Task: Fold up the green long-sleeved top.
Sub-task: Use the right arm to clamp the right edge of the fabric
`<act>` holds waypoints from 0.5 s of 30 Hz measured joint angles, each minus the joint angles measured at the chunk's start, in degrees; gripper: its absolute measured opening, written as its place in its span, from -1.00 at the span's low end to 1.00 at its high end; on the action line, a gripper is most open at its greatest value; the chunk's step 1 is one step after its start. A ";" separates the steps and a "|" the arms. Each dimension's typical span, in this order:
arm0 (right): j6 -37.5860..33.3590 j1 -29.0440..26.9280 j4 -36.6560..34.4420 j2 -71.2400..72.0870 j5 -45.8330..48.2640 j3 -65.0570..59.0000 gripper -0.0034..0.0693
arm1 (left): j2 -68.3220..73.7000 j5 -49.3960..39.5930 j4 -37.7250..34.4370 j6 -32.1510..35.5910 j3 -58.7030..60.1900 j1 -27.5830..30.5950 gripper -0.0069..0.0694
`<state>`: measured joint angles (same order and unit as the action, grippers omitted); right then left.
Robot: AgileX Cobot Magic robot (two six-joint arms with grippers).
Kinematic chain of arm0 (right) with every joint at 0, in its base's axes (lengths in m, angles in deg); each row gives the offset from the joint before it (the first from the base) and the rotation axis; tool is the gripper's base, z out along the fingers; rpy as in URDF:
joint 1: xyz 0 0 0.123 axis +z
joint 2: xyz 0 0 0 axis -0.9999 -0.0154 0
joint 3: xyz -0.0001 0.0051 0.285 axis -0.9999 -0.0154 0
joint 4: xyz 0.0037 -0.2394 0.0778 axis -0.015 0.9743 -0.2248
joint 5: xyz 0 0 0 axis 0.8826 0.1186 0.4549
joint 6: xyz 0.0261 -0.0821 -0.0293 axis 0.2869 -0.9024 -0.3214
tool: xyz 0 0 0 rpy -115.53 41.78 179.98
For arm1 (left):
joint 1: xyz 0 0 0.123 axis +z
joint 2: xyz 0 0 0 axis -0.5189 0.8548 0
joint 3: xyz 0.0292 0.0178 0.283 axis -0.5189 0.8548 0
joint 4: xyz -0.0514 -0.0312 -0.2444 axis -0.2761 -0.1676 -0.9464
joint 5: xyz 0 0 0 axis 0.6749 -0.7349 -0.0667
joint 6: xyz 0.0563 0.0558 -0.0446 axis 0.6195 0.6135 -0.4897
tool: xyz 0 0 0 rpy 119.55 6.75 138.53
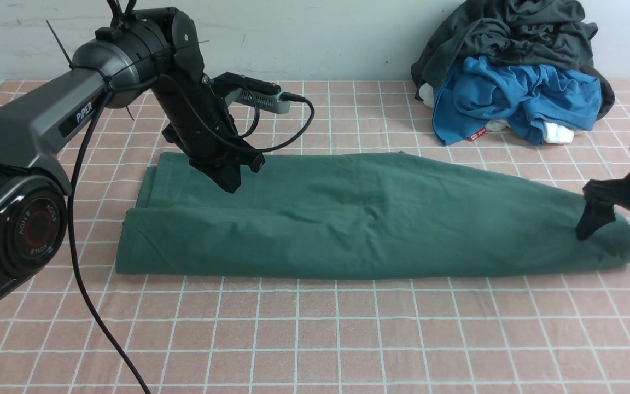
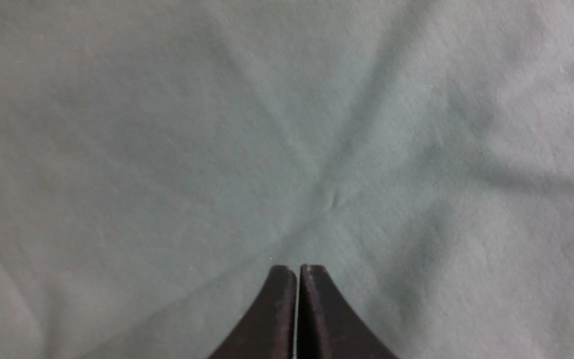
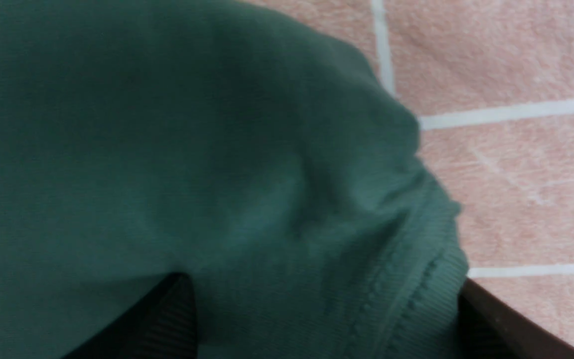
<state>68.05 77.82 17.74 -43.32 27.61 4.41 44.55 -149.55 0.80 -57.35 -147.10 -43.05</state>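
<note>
Top (image 1: pixel 348 219), green, folded long-ways; L fingers (image 2: pixel 277 319) together over it, R fingers (image 1: pixel 593 220) apart astride its rt end

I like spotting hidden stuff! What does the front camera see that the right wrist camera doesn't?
Only front: the left arm, the clothes pile, and the top end to end. Only right wrist: the top's ribbed hem stitching, close up. Both: the top, the checked cloth, and the right end effector, open around the top's end.
</note>
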 joint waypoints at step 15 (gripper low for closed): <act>1.90 5.51 13.58 2.08 1.07 0.56 -0.81 | -1.72 0.00 -3.64 2.40 0.00 5.55 -0.83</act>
<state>69.95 83.34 31.33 -41.24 28.69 4.97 42.83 -149.55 -2.84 -54.95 -147.10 -37.51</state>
